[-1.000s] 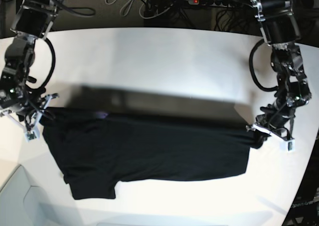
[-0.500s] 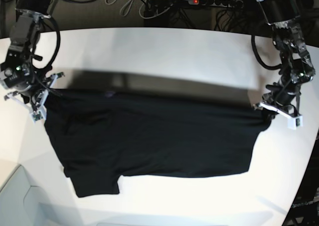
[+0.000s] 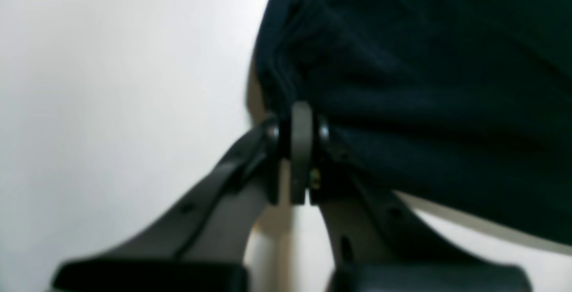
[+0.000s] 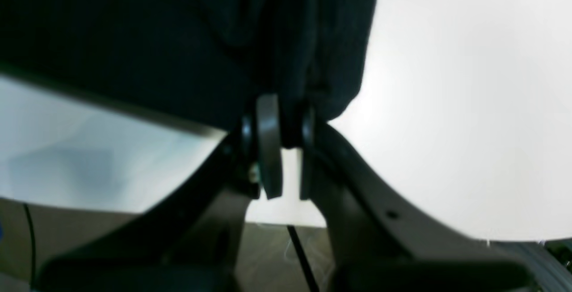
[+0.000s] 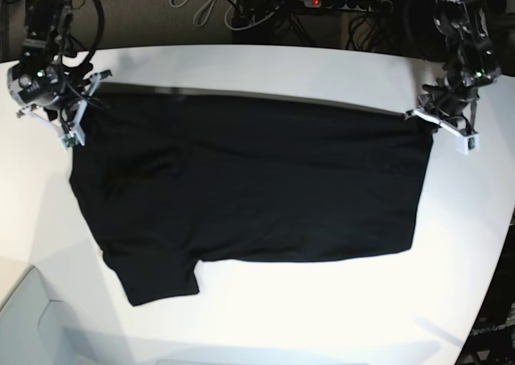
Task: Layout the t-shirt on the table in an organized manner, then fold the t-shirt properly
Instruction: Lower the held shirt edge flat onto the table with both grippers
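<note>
Though print is hidden | both end effectors (image 5: 424, 116) (image 5: 80, 108) clamp t-shirt (image 5: 249, 188) corners | wrist views blurred

The white table (image 5: 322, 67) bears the black t-shirt (image 5: 249, 188).

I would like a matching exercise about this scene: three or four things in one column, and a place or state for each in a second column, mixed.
Things
1. t-shirt
2. left gripper
3. right gripper
4. table

Places or states
A. shut on the shirt's corner at the right of the base view
B. white, under everything
C. black, held stretched between both arms
D. shut on the shirt's corner at the left of the base view

Pairs: 1-C, 2-A, 3-D, 4-B
</note>
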You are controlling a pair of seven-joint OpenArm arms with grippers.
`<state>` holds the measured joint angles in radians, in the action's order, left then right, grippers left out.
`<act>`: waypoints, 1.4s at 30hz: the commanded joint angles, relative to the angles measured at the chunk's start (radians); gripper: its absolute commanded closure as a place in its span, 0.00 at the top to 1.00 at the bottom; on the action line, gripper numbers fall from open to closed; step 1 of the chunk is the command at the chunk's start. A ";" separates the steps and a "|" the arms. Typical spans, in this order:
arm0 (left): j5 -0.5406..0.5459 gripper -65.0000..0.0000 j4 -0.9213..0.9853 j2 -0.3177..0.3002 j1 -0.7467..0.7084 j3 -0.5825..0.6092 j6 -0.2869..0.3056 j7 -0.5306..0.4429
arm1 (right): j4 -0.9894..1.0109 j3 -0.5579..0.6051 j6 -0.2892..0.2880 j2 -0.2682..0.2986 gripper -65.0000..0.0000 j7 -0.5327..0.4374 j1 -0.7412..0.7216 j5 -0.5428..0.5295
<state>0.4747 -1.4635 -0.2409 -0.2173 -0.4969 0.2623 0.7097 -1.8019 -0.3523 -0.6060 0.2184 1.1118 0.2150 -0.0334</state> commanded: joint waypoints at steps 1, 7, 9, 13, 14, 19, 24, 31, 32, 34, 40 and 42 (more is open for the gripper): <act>0.003 0.00 -0.019 -0.018 -0.001 -0.007 -0.001 -0.020 | -0.020 -0.006 0.005 0.014 0.00 -0.008 0.002 0.003; 0.003 0.00 -0.021 -0.021 -0.044 -0.007 -0.001 -0.020 | -0.020 -0.006 0.005 0.014 0.00 -0.020 0.050 0.003; 0.003 0.00 -0.021 -0.019 -0.061 -0.007 -0.001 -0.020 | -0.020 -0.006 0.005 0.013 0.00 -0.048 0.068 0.003; 0.003 0.00 -0.021 -0.019 -0.087 -0.007 -0.001 -0.020 | -0.020 -0.006 0.005 -0.006 0.00 -0.092 0.091 0.003; 0.003 0.00 -0.030 -0.021 -0.095 -0.007 -0.001 -0.020 | -0.023 -0.006 0.005 -0.006 0.00 -0.106 0.102 0.003; 0.003 0.00 -0.079 -0.018 -0.123 -0.007 -0.001 -0.020 | -0.028 -0.006 0.005 -0.030 0.00 -0.178 0.126 0.003; 0.003 0.00 -0.116 -0.018 -0.139 -0.007 -0.001 -0.019 | -0.028 -0.012 0.005 -0.034 0.00 -0.184 0.120 0.005; 0.003 0.00 -0.141 -0.022 -0.166 -0.007 -0.001 -0.019 | -0.028 -0.095 0.005 -0.034 0.00 -0.184 0.106 0.003; 0.003 0.00 -0.141 -0.022 -0.167 -0.007 -0.001 -0.019 | -0.028 -0.098 0.005 -0.034 0.00 -0.184 0.106 0.003; 0.003 0.00 -0.136 -0.022 -0.167 -0.007 -0.001 -0.019 | -0.028 -0.098 0.005 -0.034 0.00 -0.184 0.108 0.003; 0.003 0.01 -0.139 -0.022 -0.167 -0.007 -0.001 -0.019 | -0.026 -0.098 0.005 -0.034 0.00 -0.184 0.113 0.003; 0.003 0.01 -0.139 -0.022 -0.167 -0.007 0.001 -0.009 | -0.026 -0.098 0.005 -0.034 0.00 -0.184 0.114 0.003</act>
<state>0.4751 -1.5841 -0.2493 -0.3828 -0.4976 0.2619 0.7086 -1.8088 -0.4423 -0.6060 0.1715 0.9379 0.3305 -0.0330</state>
